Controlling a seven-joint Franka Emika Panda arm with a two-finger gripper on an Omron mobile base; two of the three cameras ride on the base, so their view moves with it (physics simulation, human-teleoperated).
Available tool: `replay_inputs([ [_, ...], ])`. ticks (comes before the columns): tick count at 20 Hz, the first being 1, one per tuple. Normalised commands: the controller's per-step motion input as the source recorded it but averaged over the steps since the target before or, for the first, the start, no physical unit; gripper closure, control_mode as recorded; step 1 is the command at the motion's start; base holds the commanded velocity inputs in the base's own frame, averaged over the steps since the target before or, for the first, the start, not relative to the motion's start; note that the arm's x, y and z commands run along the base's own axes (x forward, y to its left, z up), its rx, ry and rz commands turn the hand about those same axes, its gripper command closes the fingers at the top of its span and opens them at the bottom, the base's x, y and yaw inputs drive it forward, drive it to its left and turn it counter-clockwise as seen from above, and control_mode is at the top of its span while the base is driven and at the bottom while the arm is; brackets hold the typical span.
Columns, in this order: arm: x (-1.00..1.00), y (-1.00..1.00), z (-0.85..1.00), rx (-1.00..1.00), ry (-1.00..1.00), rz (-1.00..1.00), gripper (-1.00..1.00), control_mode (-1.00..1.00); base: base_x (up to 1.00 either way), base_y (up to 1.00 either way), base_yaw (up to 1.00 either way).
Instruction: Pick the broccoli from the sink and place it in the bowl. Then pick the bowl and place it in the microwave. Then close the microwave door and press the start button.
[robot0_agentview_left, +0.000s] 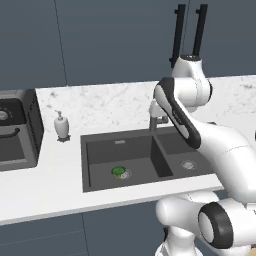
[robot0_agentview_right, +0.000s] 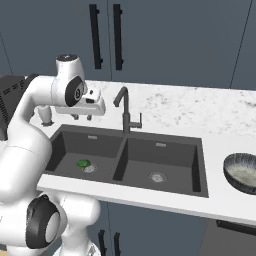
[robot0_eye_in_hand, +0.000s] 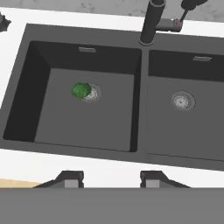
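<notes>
Well, broccoli (robot0_eye_in_hand: 81, 90) in sink (robot0_eye_in_hand: 87, 144) L basin; bowl (robot0_agentview_right: 242, 173) empty; end effector (robot0_eye_in_hand: 111, 178) spread.

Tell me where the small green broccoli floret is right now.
The small green broccoli floret lies on the floor of the left basin of the dark grey double sink, right beside that basin's round metal drain, in the hand view.

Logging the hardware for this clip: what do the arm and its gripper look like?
Glossy white rounded arm with black joint bands and dark round end caps. The gripper has two small dark fingers with pale grey tip faces. No cables visible.
</notes>
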Motion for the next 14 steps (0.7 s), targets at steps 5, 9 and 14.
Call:
replay_inputs([
  [5,-0.48,0.03,-0.04,0.00,-0.01,0.00,-1.00,-1.00,0.00,0.00,0.00],
  [9,-0.92,0.14,-0.15,0.00,-0.02,0.00,-1.00,-1.00,0.00,0.00,0.00],
  [14,-0.39,0.38,-0.60,0.07,-0.10,-0.09,-1.00,-1.00,0.00,0.00,0.00],
])
